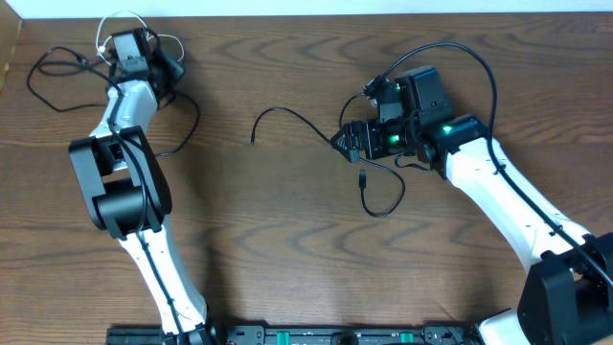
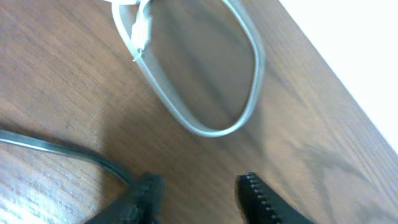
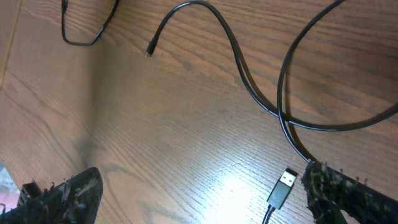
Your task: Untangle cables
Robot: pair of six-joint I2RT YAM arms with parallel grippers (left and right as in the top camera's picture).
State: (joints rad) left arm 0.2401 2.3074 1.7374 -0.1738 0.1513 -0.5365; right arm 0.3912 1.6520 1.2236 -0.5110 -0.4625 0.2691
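Observation:
A white cable (image 2: 205,127) lies in a loop on the wooden table just ahead of my left gripper (image 2: 199,194), its small plug (image 2: 142,31) at the top. The left jaws stand apart with only bare wood between them, and a black cable (image 2: 62,149) runs past the left finger. In the overhead view the left gripper (image 1: 132,38) is at the far left corner by the white loop (image 1: 123,19). My right gripper (image 3: 199,193) is wide open over the table, with a USB plug (image 3: 283,185) lying beside its right finger. Black cables (image 3: 242,74) cross just beyond it.
One thin black cable (image 1: 287,113) trails left from the right gripper (image 1: 347,146), and another (image 1: 383,206) loops below it. More black cable (image 1: 48,72) lies at the far left, near the table's back edge (image 1: 306,13). The arms' bases (image 1: 316,335) line the front edge.

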